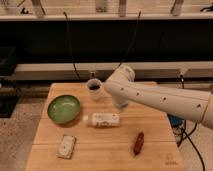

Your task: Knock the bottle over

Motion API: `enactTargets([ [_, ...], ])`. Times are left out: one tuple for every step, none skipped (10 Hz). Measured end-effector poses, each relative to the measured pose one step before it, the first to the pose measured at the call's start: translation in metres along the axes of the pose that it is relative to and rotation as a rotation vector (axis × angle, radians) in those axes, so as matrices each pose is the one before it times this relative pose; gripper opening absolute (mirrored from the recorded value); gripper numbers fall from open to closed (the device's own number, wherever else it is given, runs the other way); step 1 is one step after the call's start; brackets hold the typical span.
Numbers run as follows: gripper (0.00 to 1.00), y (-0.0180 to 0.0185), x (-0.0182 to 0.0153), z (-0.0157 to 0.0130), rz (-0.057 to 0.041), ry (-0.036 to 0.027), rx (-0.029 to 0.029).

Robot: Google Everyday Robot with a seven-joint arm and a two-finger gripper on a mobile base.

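Dark recess behind, pale shelf ledges above and below it, 2 black cables hanging down toward a wooden table [150, 130] on speckled floor. White arm [165, 97] reaches in from the right, its elbow over the table's back edge; the gripper [120, 104] sits low under that elbow, above the boards near table centre. Cannot tell how it is set, since the arm covers most of it. The bottle [102, 119] lies on its side just below and left of the gripper, cap end pointing left, label up, not touching it. White mug [93, 88] with dark contents stands up and left of the gripper, near the back edge. Green bowl [64, 109] lies further left, just beside the bottle's cap. Flat white block [66, 146] rests well down-left, near the front edge. 1 reddish-brown oblong item [138, 143] lies down-right of the gripper.
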Motion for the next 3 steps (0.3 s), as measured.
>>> enactTargets([
  [0.01,-0.00336,-0.00812,-0.00028,-0.00894,-0.00093,0.00237],
  [0.01,-0.00435,-0.01786,-0.00104,-0.01135,-0.00243,-0.00004],
  [0.01,-0.00331,-0.00948,-0.00070,-0.00345,0.00032,0.00069],
])
